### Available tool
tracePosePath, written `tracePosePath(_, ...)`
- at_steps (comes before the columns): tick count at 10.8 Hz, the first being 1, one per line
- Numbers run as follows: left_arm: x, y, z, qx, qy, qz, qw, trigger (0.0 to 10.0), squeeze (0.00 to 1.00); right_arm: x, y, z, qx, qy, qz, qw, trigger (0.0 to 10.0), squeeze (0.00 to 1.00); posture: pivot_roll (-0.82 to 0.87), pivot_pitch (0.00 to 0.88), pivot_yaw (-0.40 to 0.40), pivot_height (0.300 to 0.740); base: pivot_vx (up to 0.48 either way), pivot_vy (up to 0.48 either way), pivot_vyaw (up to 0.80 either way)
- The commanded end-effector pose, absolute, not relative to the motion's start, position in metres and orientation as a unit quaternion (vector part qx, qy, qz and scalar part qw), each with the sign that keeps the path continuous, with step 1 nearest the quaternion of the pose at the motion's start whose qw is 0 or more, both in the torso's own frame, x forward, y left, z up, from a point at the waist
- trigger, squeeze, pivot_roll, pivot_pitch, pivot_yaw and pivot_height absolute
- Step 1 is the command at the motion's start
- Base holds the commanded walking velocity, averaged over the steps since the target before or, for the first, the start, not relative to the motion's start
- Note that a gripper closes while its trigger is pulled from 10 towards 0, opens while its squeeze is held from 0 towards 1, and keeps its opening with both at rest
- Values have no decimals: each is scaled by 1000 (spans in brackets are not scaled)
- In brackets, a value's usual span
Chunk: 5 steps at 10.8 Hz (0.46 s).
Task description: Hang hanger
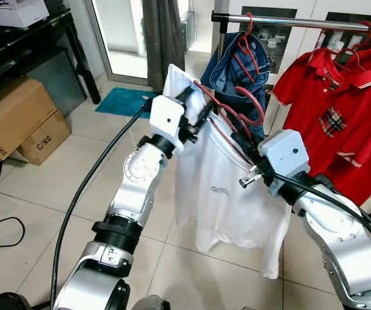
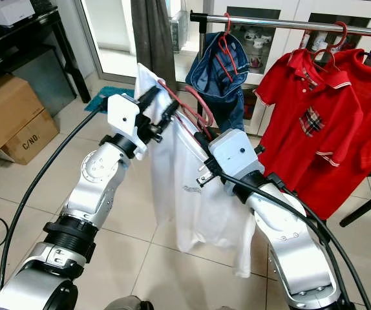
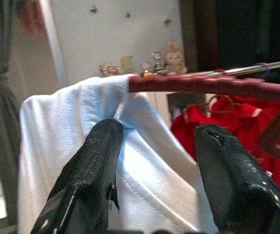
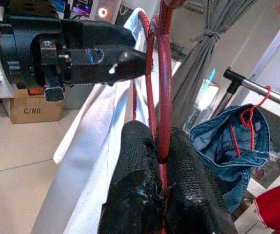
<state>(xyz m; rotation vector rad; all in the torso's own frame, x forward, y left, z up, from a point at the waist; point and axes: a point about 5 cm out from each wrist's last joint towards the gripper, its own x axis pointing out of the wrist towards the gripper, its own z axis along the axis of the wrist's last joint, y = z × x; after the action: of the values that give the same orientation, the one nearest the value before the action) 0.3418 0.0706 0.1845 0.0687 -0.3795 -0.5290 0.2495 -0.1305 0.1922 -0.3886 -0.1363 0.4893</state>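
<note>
A red hanger [image 1: 227, 110] carries a white shirt [image 1: 231, 194] and is held up in front of me, below and left of the metal rail [image 1: 302, 22]. My right gripper [image 4: 158, 134] is shut on the red hanger [image 4: 165, 73] near its neck. My left gripper [image 3: 159, 129] is open; its fingers stand wide apart on either side of the shirt's shoulder [image 3: 62, 126], where the hanger's end [image 3: 203, 84] comes out of the cloth. The hanger's hook [image 1: 256, 106] hangs apart from the rail.
A blue denim garment [image 1: 243, 61] and red polo shirts [image 1: 331, 110] hang on the rail. Cardboard boxes [image 1: 17, 116] sit under a black table [image 1: 24, 39] at the left. A grey curtain [image 1: 163, 39] and teal mat [image 1: 124, 101] lie behind.
</note>
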Motion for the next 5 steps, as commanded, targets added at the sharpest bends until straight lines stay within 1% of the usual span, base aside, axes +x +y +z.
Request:
tracePosePath(1,345,74,184,30,-179,-242,953,10000,0,249,-131,195,-183,-83,240,950,0,0,-17,11,73,740,0,0,0)
tracePosePath(2,345,73,181,15,-173,-238,955,10000,0,249,-132,195,-179,-83,241,950,0,0,-17,10,70,740,0,0,0)
tracePosePath(3,346,72,179,7,-170,-231,958,6157,0,251,-134,196,-177,-88,244,949,0,0,-18,9,67,740,0,0,0)
tracePosePath(4,346,73,179,7,-169,-225,959,3647,0,251,-135,197,-177,-90,245,949,0,0,-18,9,67,740,0,0,0)
tracePosePath(5,347,74,180,9,-170,-223,960,627,0,252,-135,197,-177,-90,246,949,0,0,-19,4,58,740,0,0,0)
